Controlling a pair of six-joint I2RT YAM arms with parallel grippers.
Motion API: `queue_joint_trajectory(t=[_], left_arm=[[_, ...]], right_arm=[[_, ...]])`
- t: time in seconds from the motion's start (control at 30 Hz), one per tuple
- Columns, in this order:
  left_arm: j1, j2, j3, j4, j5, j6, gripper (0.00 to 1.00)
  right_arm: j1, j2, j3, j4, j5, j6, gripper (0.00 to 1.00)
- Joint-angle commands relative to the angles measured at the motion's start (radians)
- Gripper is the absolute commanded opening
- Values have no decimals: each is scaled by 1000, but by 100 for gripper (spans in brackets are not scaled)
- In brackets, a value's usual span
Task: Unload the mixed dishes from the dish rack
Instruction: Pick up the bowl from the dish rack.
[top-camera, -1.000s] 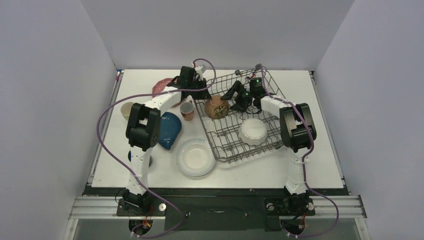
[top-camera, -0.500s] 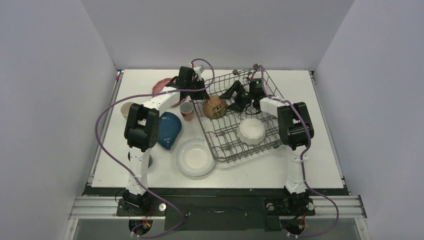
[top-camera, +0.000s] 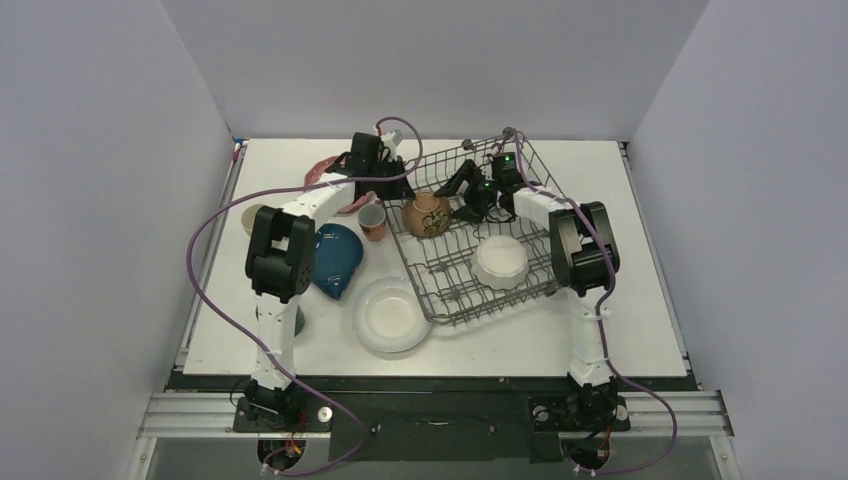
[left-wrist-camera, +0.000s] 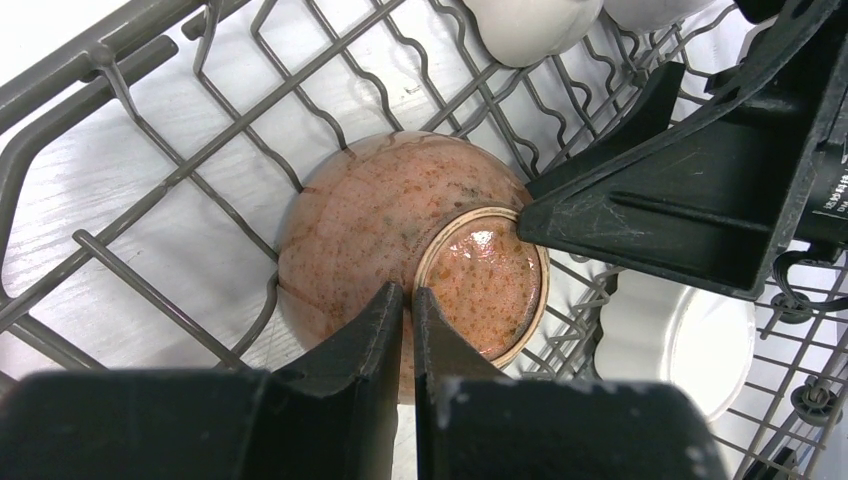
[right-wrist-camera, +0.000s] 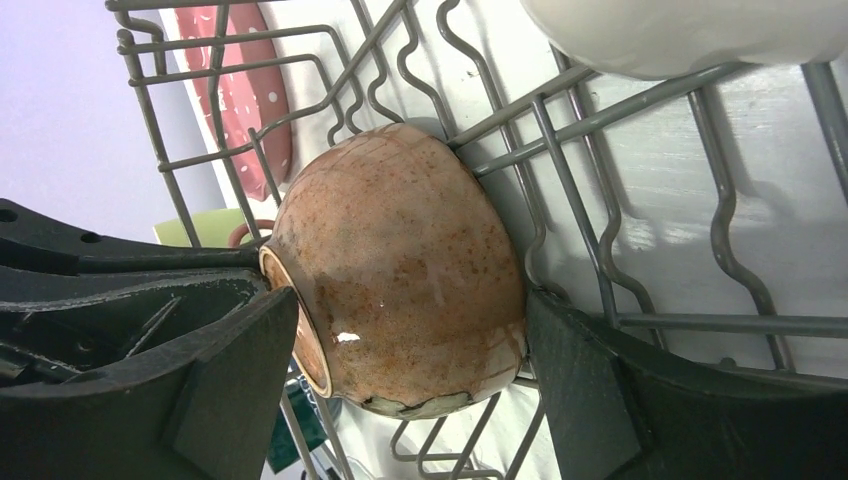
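Observation:
The brown speckled bowl (top-camera: 428, 215) lies on its side in the dark wire dish rack (top-camera: 452, 262), its foot ring facing the back. In the left wrist view my left gripper (left-wrist-camera: 408, 292) is pinched on the edge of the bowl's (left-wrist-camera: 380, 220) foot ring. In the top view the left gripper (top-camera: 405, 200) reaches in over the rack's left side. My right gripper (right-wrist-camera: 412, 300) is open wide and straddles the bowl (right-wrist-camera: 400, 270), one finger by the foot and one by the rim. A white bowl (top-camera: 502, 260) sits upside down in the rack.
On the table left of the rack are the pink dotted plate (top-camera: 325, 170), orange cup (top-camera: 373, 222), dark blue leaf dish (top-camera: 335, 258), white plate (top-camera: 392, 315) and light-green cup (top-camera: 255, 218). Rack prongs (right-wrist-camera: 600, 250) press against the bowl. The rack sits askew.
Both grippers, the brown bowl and the rack have shifted a little to the left. The right gripper is still around the bowl.

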Motion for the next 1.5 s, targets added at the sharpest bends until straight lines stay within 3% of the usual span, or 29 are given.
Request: queue_joint_trajectory(t=[0.0,0.1,0.23,0.4,0.53,0.73,1.1,1.3,1.47], left_arm=[[58,56,-38,-176,-93,41,5],[59,64,-49,-174,-82,39,5],[59,68,-49,-168,-60,27,7],[59,63,-40,-168,-27,15,13],[60,69,-37,-169,2,9,20],[68,76,-40,-156,42,-6,29],[71,89,-28,-153,80,-19,37],[72,96,-32,-151,85,-20,42],[76,96,-34,-142,93,-25,46]], right_arm=[[20,64,22,-42,-31,27,80],[19,74,11,-25,-23,42,80],[12,106,38,-149,77,-11,80],[11,143,37,-128,60,14,80],[18,170,-15,123,-128,184,80],[5,151,-88,446,-214,379,80],[22,126,-76,519,-236,417,80],[27,128,-100,748,-275,564,80],[29,130,-103,842,-285,621,80]])
